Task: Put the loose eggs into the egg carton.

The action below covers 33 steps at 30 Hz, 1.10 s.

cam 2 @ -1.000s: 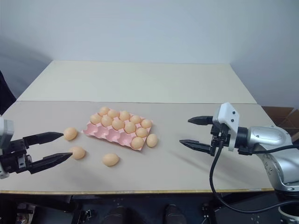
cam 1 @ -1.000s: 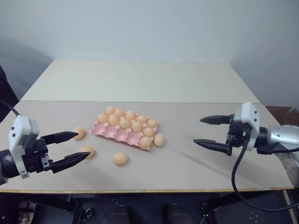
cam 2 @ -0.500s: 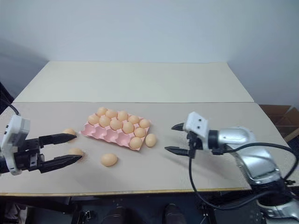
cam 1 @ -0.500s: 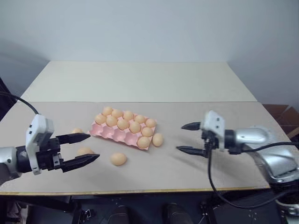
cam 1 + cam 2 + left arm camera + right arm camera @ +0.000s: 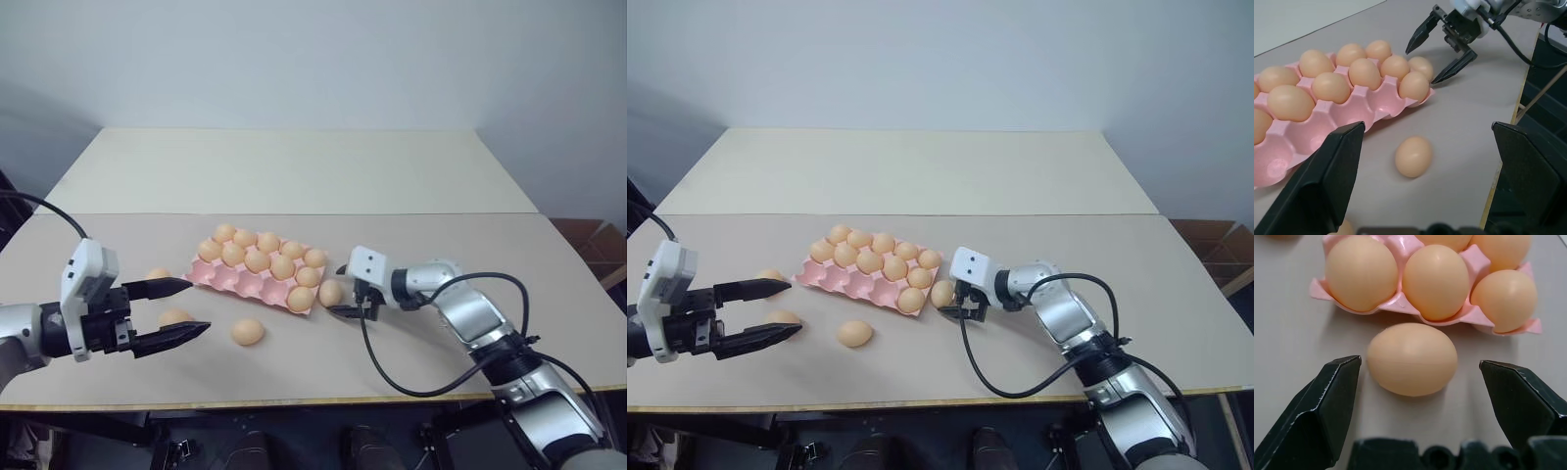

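On the beige matte tabletop [image 5: 441,245], seen from the head camera, the flat pink moulded egg carton [image 5: 211,271] sits mid-table with its far rows filled and its near row of round cups bare except for one. Four smooth tan oval loose eggs lie around it: one just beside the carton's right end [image 5: 330,292], one in front [image 5: 249,332], two near the left gripper [image 5: 168,308], whose black fingers stand wide apart and hold nothing. The right gripper [image 5: 345,291] reaches in at that right-end egg, fingers spread, nothing gripped.

Through the left wrist camera, the front egg [image 5: 1413,156] lies apart from the carton's scalloped pink rim [image 5: 1352,117]; the empty cups look shallow and glossy-smooth.

Through the right wrist camera, the matte egg [image 5: 1412,358] lies between the two wedge-shaped black fingers [image 5: 1327,401], apart from both, just short of the carton edge [image 5: 1396,306]. I'd call this the approach to a pick; next comes a gentle, centred close, since the rounded shell could squirt sideways.
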Tool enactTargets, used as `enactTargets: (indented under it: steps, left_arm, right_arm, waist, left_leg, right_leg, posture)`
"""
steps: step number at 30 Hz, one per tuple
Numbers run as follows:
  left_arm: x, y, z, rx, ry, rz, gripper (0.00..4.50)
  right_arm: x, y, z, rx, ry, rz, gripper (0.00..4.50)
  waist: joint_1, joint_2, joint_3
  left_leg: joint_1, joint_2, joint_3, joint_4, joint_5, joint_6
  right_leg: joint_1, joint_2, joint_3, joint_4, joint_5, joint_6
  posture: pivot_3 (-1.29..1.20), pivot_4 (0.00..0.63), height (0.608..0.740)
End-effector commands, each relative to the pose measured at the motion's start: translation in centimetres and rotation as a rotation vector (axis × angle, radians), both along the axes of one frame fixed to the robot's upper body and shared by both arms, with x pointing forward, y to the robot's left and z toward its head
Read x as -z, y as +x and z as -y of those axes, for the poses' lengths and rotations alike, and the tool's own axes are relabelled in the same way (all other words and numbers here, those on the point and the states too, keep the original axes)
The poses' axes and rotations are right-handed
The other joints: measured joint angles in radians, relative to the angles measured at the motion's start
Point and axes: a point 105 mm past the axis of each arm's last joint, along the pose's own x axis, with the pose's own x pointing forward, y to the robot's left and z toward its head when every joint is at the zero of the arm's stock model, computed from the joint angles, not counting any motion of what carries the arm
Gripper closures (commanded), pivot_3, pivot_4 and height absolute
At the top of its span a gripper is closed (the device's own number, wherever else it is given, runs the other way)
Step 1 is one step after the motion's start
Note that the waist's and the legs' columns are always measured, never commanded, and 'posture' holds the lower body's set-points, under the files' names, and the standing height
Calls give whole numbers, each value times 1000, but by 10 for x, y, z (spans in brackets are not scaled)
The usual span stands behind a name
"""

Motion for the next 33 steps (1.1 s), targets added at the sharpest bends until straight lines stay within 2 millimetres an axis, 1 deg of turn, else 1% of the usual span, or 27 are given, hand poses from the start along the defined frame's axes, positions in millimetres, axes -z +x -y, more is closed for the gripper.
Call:
enactTargets:
  steps: [1, 4, 7, 8, 9, 12, 16, 18, 19, 20, 22, 24, 28, 30, 33]
  left_arm:
    - [-7, -4, 2, 7, 20, 51, 0]
    - [-8, -3, 1, -3, 21, 60, 0]
    - [-8, -3, -2, -9, 26, 62, 0]
    - [-8, -4, -3, -12, 26, 63, 0]
    - [-8, -4, -3, -13, 27, 63, 0]
    - [-7, -4, -5, -27, 29, 68, 0]
    - [-6, -3, -6, -37, 30, 72, 0]
    - [-6, -2, -7, -48, 29, 77, 0]
    - [-7, -2, -8, -53, 26, 80, 0]
    - [-7, -1, -7, -55, 23, 82, 0]
    - [-6, -1, -6, -53, 21, 83, 0]
    - [-5, 0, -4, -44, 23, 84, 0]
    - [-7, 1, -3, -41, 27, 91, 0]
    - [-7, 0, -2, -39, 33, 89, 0]
    - [-7, -2, -1, -42, 35, 90, 0]
  right_arm:
    - [-3, 3, -5, -9, 5, 37, 12]
    - [-5, -2, -9, -31, 31, 30, 590]
    - [-11, -5, -6, -14, 60, 36, 1560]
    - [-13, -5, -4, -1, 70, 41, 1806]
    - [-15, -5, -3, 7, 76, 44, 1875]
    - [-31, -16, 7, -1, 107, 69, 1910]
    - [-50, -27, 13, -32, 98, 113, 1910]
    - [-69, -31, 8, -60, 130, 138, 1910]
    - [-80, -33, 0, -84, 153, 161, 1910]
    - [-87, -34, -7, -104, 169, 180, 1910]
    - [-94, -35, -21, -144, 178, 214, 1910]
    - [-93, -36, -39, -186, 190, 212, 1910]
    - [-83, -33, -70, -223, 187, 197, 1910]
    - [-79, -30, -80, -219, 187, 193, 1910]
    - [-71, -19, -91, -167, 175, 183, 1910]
  waist:
    - [-3, 0, 0]
    - [-3, 0, 0]
    - [-3, 0, 0]
    - [-3, 0, 0]
    - [-3, 0, 0]
    - [-2, 0, 0]
    - [-2, 0, 0]
    - [-5, 0, 0]
    - [-7, 0, 0]
    - [-10, 0, 0]
    - [-12, 0, 0]
    - [-8, 0, 0]
    - [-5, 0, 0]
    - [-4, 0, 0]
    - [-5, 0, 0]
  left_leg:
    - [0, 0, 0, 0, 0, 0]
    - [0, 0, 0, 0, 0, 0]
    - [0, 0, 0, 0, 0, 0]
    - [0, 0, 0, 0, 0, 0]
    - [0, 0, 0, 0, 0, 0]
    - [0, 0, 0, 0, 0, 0]
    - [0, 0, 0, 0, 0, 0]
    - [1, 0, 0, 0, 0, 0]
    - [1, 1, 0, 0, 0, 0]
    - [2, 1, 0, 0, 0, 0]
    - [2, 1, 1, 0, 0, 0]
    - [3, 1, 0, -1, 0, 0]
    - [1, 1, 0, -1, 0, 0]
    - [0, 0, 0, -1, 0, 0]
    - [0, 0, 1, 0, 0, 0]
  right_leg:
    - [0, 0, 0, 0, 0, 0]
    - [0, 0, 0, 0, 0, 1]
    - [0, 0, 0, 1, 0, 1]
    - [0, 0, 0, 1, 0, 1]
    - [0, 0, 0, 1, 0, 1]
    - [0, 0, 0, 0, 0, 1]
    - [0, 0, 0, 0, -1, -1]
    - [0, 0, 0, 1, -1, -1]
    - [0, 0, 0, 1, -1, -1]
    - [0, 1, 0, 1, -1, -1]
    - [0, 1, 1, 2, -1, -1]
    - [0, 1, 1, 2, -1, -1]
    - [0, 1, 0, 1, 0, -1]
    - [0, 0, 0, 1, 0, -1]
    - [0, 0, 0, 1, 0, -1]
  posture:
    - [0, 150, 740]
    - [0, 150, 740]
    - [0, 150, 740]
    - [0, 150, 740]
    - [0, 150, 740]
    - [0, 150, 740]
    - [0, 150, 740]
    - [0, 150, 740]
    - [0, 150, 740]
    - [0, 150, 740]
    - [0, 150, 740]
    - [0, 150, 740]
    - [0, 150, 740]
    - [0, 150, 740]
    - [0, 150, 740]
